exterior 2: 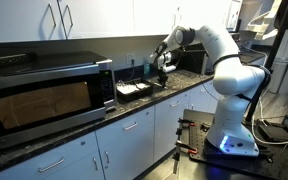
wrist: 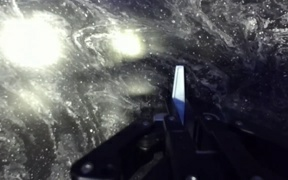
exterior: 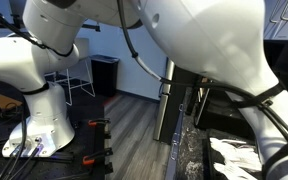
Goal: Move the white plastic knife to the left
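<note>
Pinched the white plastic knife [wrist: 178, 92] in the tool [wrist: 177, 126] in the wrist view, gripping its lower end. Came into that frame from 6 o'clock, with the pale blade standing up out of the dark tool body toward 12 o'clock. Held it over the dark, speckled stone worktop [wrist: 74, 115]; could not tell whether any part of the knife touched the stone. Caught two glare patches on the surface, the large one [wrist: 29, 42] at 10 o'clock from the knife and a lesser one [wrist: 127, 42] at 11 o'clock.

Hung over the kitchen worktop [exterior 2: 179, 90] in an exterior view, with the white arm [exterior 2: 222, 45] arched from 4 o'clock up and across to the tool [exterior 2: 161, 66]. Sat just beside a black tray [exterior 2: 134, 90], at 2 o'clock from it, with pale items on the tray too small to name. Stood well apart from the microwave [exterior 2: 46, 100] at 8 o'clock. Could not make out the knife there, too small.

Filled most of an exterior view with blurred white arm [exterior: 204, 45] links close to the lens. Showed a white base [exterior: 39, 115] at 8 o'clock, a dark bin [exterior: 105, 74] near centre, and wood-look floor [exterior: 124, 115].
</note>
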Action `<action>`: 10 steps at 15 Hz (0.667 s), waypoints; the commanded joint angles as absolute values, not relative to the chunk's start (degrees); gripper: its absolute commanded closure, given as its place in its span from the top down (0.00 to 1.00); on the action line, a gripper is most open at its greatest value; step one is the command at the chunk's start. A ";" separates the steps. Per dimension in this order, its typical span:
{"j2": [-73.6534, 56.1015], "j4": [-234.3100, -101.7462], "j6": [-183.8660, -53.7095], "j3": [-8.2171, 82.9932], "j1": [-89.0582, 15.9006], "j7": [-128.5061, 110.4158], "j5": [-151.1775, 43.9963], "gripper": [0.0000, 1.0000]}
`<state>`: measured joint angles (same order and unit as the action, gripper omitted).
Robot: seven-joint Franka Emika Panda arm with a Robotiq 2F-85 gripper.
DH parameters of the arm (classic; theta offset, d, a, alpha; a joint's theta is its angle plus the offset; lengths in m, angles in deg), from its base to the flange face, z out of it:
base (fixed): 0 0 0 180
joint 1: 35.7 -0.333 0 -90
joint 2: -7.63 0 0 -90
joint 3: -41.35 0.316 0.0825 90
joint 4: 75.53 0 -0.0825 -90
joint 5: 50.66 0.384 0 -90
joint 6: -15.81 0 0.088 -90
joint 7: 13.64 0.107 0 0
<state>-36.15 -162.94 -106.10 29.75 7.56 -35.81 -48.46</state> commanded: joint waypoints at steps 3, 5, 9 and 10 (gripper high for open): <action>-36.45 -162.36 -106.14 30.48 7.80 -36.49 -48.68 0.03; -36.39 -162.48 -106.16 30.59 7.54 -36.49 -48.79 0.03; -36.15 -162.78 -106.48 30.73 6.67 -36.76 -49.83 0.03; -36.12 -162.74 -106.44 30.81 6.48 -36.87 -50.16 0.03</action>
